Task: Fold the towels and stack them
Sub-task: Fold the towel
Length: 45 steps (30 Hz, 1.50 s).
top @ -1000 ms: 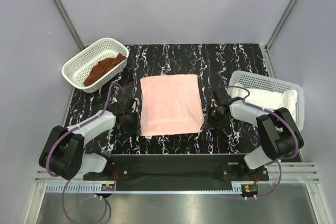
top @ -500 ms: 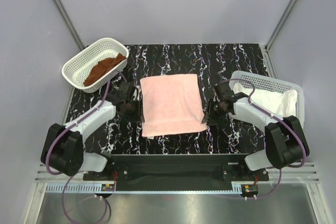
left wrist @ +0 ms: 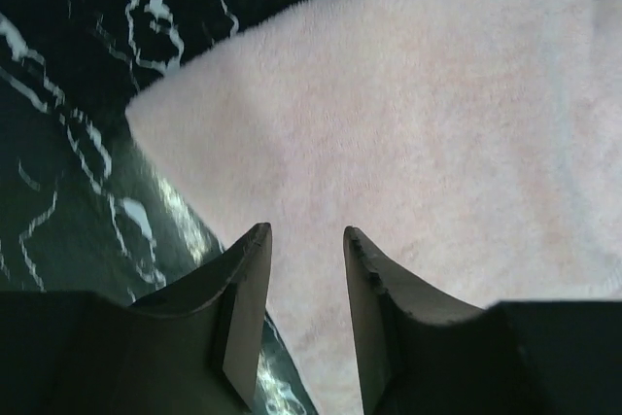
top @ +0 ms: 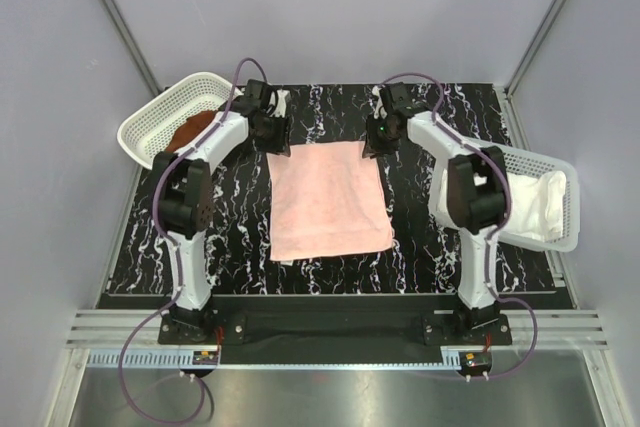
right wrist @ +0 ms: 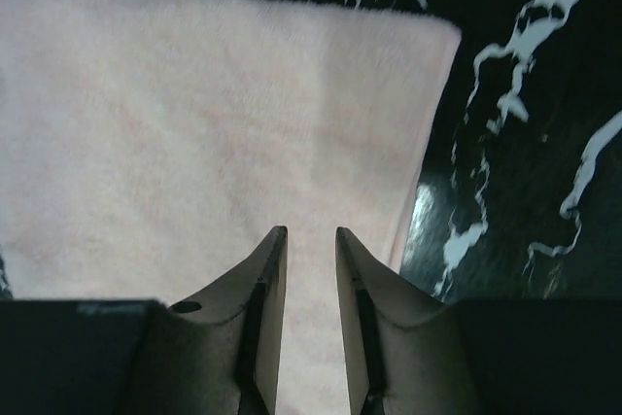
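A pink towel (top: 328,199) lies flat, folded into a rectangle, in the middle of the black marbled table. My left gripper (top: 277,137) hovers over its far left corner, and the left wrist view shows the open gripper (left wrist: 306,230) with only pink towel (left wrist: 428,123) under the gap. My right gripper (top: 372,139) is over the far right corner. In its wrist view the right gripper (right wrist: 311,231) stands open by a narrower gap above the towel (right wrist: 194,114), holding nothing.
A white basket (top: 140,125) at the far left holds a brown towel (top: 185,134), partly behind the left arm. Another white basket (top: 520,158) at the right holds white towels (top: 537,205). Both arms stretch far out along the pink towel's sides.
Both arms have swung from the towel's near side edges to its far corners. Both grippers went from shut to open. The pink towel has stayed put.
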Tool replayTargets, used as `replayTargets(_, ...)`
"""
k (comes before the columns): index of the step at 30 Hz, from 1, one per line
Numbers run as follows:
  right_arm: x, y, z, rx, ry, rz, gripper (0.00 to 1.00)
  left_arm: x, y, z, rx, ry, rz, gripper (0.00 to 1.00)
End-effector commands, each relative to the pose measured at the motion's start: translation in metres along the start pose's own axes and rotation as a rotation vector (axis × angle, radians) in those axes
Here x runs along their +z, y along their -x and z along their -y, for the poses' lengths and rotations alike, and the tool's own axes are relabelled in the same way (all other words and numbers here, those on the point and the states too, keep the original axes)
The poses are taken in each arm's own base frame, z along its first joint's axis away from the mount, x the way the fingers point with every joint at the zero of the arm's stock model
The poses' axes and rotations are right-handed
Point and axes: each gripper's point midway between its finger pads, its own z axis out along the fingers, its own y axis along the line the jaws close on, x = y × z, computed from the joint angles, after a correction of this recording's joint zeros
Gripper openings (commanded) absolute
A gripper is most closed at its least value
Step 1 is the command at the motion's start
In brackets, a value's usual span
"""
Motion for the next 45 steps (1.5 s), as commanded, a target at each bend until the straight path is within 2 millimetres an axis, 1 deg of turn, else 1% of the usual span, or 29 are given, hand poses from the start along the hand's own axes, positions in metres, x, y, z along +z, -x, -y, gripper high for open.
replayTargets(1, 0.016, 0.021, 0.023, -0.05, -0.004, -0.025, 0.33, 0.019, 0.008, -0.015, 0.032, -0.034, -0.047, 0.39)
replayTargets(2, 0.03, 0.025, 0.031, -0.04, -0.001, -0.035, 0.33, 0.029, 0.011, -0.024, 0.02, -0.024, -0.053, 0.39)
replayTargets(3, 0.036, 0.025, 0.036, -0.048, 0.001, -0.043, 0.33, 0.033, 0.012, -0.031, 0.018, -0.008, -0.051, 0.39)
replayTargets(4, 0.048, 0.02, 0.044, -0.043, -0.002, -0.066, 0.33, 0.037, 0.014, -0.039, 0.014, 0.006, -0.051, 0.4)
replayTargets(5, 0.05, 0.027, 0.05, -0.039, -0.007, -0.054, 0.33, 0.044, 0.013, -0.045, 0.012, 0.018, -0.061, 0.4)
replayTargets(7, 0.062, 0.024, 0.062, -0.031, -0.021, -0.071, 0.33, 0.049, 0.013, -0.059, 0.018, 0.057, -0.07, 0.4)
replayTargets(11, 0.065, 0.032, 0.075, -0.024, -0.035, -0.056, 0.33, 0.057, 0.013, -0.08, 0.04, 0.122, -0.097, 0.41)
replayTargets(12, 0.065, 0.034, 0.077, -0.041, -0.037, -0.051, 0.33, 0.056, 0.015, -0.082, 0.054, 0.125, -0.094, 0.43)
replayTargets(15, 0.057, 0.042, 0.071, -0.093, 0.003, -0.032, 0.34, 0.048, 0.024, -0.081, 0.11, 0.103, -0.065, 0.45)
replayTargets(16, 0.054, 0.045, 0.063, -0.113, 0.041, -0.026, 0.35, 0.04, 0.031, -0.08, 0.134, 0.099, -0.038, 0.48)
replayTargets(17, 0.052, 0.052, 0.058, -0.121, 0.061, -0.007, 0.36, 0.038, 0.033, -0.079, 0.149, 0.093, -0.025, 0.51)
replayTargets(18, 0.052, 0.057, 0.055, -0.174, 0.089, 0.01, 0.38, 0.037, 0.037, -0.073, 0.19, 0.054, -0.008, 0.52)
replayTargets(19, 0.054, 0.059, 0.045, -0.19, 0.146, 0.017, 0.39, 0.033, 0.042, -0.069, 0.21, 0.041, 0.007, 0.53)
replayTargets(21, 0.057, 0.061, 0.041, -0.21, 0.184, 0.018, 0.41, 0.031, 0.047, -0.068, 0.25, 0.03, 0.024, 0.55)
replayTargets(22, 0.065, 0.057, 0.041, -0.206, 0.21, 0.001, 0.41, 0.033, 0.049, -0.069, 0.265, 0.026, 0.029, 0.55)
replayTargets(23, 0.063, 0.068, 0.04, -0.215, 0.212, 0.022, 0.42, 0.033, 0.051, -0.07, 0.282, 0.027, 0.031, 0.56)
replayTargets(25, 0.07, 0.069, 0.042, -0.21, 0.221, 0.008, 0.44, 0.038, 0.046, -0.074, 0.29, 0.018, 0.008, 0.56)
replayTargets(26, 0.072, 0.069, 0.044, -0.21, 0.229, 0.004, 0.45, 0.038, 0.048, -0.077, 0.302, 0.016, 0.009, 0.56)
replayTargets(27, 0.077, 0.064, 0.046, -0.21, 0.238, -0.014, 0.46, 0.039, 0.045, -0.08, 0.303, 0.016, -0.006, 0.56)
replayTargets(28, 0.075, 0.069, 0.045, -0.219, 0.251, -0.003, 0.47, 0.042, 0.042, -0.083, 0.305, 0.013, -0.02, 0.56)
replayTargets(30, 0.076, 0.066, 0.039, -0.224, 0.317, -0.011, 0.47, 0.043, 0.041, -0.085, 0.317, -0.019, -0.019, 0.56)
replayTargets(31, 0.073, 0.069, 0.035, -0.233, 0.345, -0.002, 0.48, 0.045, 0.041, -0.084, 0.321, -0.033, -0.018, 0.56)
replayTargets(33, 0.077, 0.066, 0.036, -0.227, 0.37, -0.011, 0.48, 0.047, 0.04, -0.083, 0.345, -0.075, -0.012, 0.57)
replayTargets(34, 0.076, 0.071, 0.037, -0.224, 0.373, -0.004, 0.47, 0.048, 0.04, -0.084, 0.349, -0.077, -0.013, 0.57)
replayTargets(36, 0.079, 0.067, 0.04, -0.191, 0.393, -0.023, 0.46, 0.05, 0.038, -0.087, 0.37, -0.096, -0.029, 0.57)
replayTargets(37, 0.078, 0.069, 0.041, -0.182, 0.394, -0.018, 0.45, 0.051, 0.038, -0.087, 0.376, -0.105, -0.037, 0.57)
replayTargets(38, 0.079, 0.067, 0.042, -0.158, 0.399, -0.032, 0.42, 0.052, 0.033, -0.084, 0.38, -0.131, -0.06, 0.56)
replayTargets(41, 0.083, 0.06, 0.045, -0.123, 0.429, -0.054, 0.39, 0.056, 0.035, -0.086, 0.381, -0.142, -0.063, 0.55)
replayTargets(45, 0.084, 0.061, 0.048, -0.109, 0.423, -0.046, 0.25, 0.059, 0.032, -0.087, 0.397, -0.157, -0.066, 0.53)
